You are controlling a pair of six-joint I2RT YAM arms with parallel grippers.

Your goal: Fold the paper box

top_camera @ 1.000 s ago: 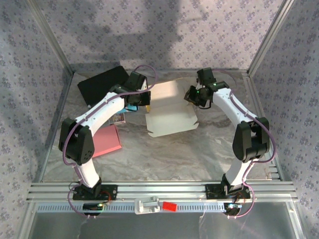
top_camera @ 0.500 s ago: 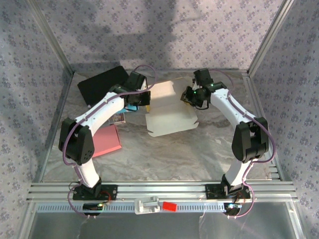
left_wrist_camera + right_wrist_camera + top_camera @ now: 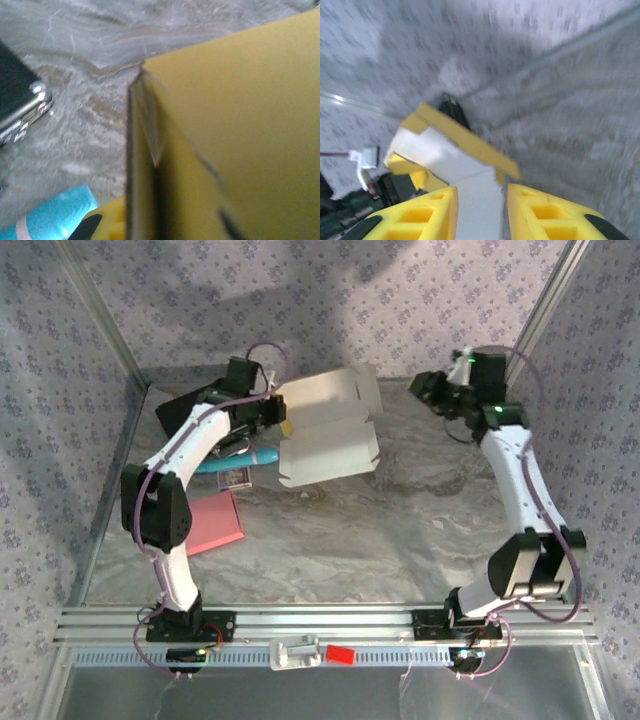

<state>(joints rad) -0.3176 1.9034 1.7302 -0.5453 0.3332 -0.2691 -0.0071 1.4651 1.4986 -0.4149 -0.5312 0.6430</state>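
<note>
Paper box (image 3: 330, 435) tilts from your clamped left gripper (image 3: 280, 420) alone; right gripper (image 3: 479, 197), fingers parted, holds nothing, so it may slip.

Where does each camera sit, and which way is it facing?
Top external: above and behind the bases, looking down on the table, paper box, left arm and right arm.
Left wrist: on the left arm, close against the paper box; yellow pad at the bottom edge.
Right wrist: on the right arm, facing the paper box past the right gripper's open fingers.
Shared: all three see the paper box.
</note>
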